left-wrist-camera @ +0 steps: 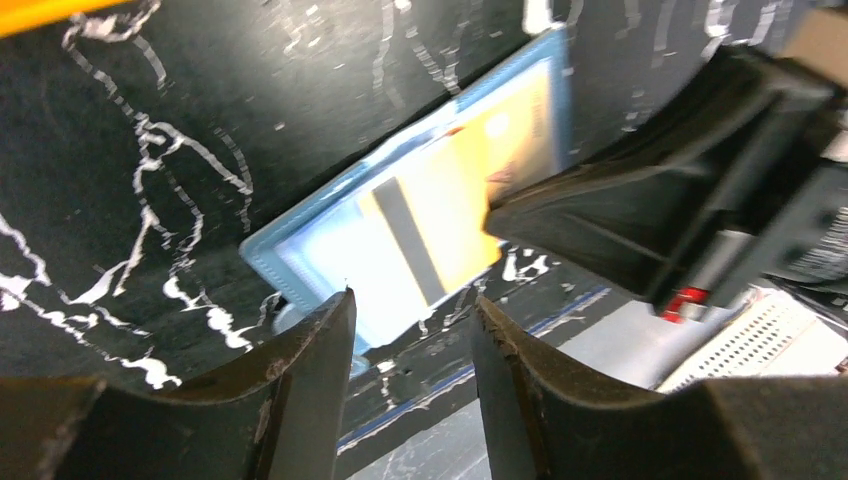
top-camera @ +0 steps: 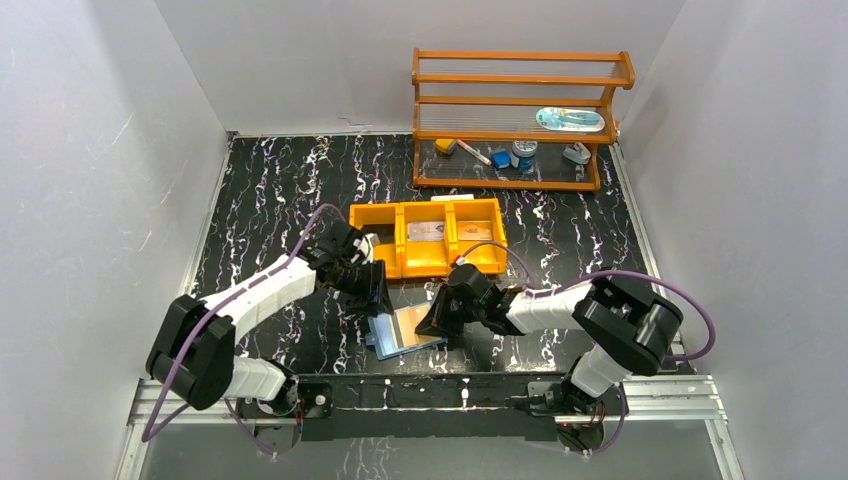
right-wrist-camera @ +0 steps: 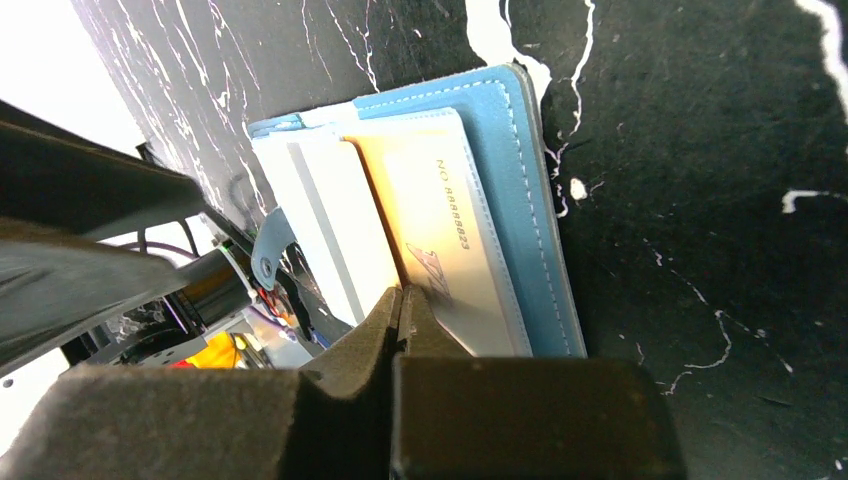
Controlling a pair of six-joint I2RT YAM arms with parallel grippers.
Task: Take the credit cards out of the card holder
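While the card holder lies open at 6 o'clock of the orange tray | left gripper at its 10 o'clock, jaws apart, empty | right gripper at 3 o'clock, jaws closed, tips on the orange card inside it.

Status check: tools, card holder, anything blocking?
Left tool open, at card holder edge. Right tool shut, tip on orange card. Holder open flat, card not yet out. No obstruction seen.
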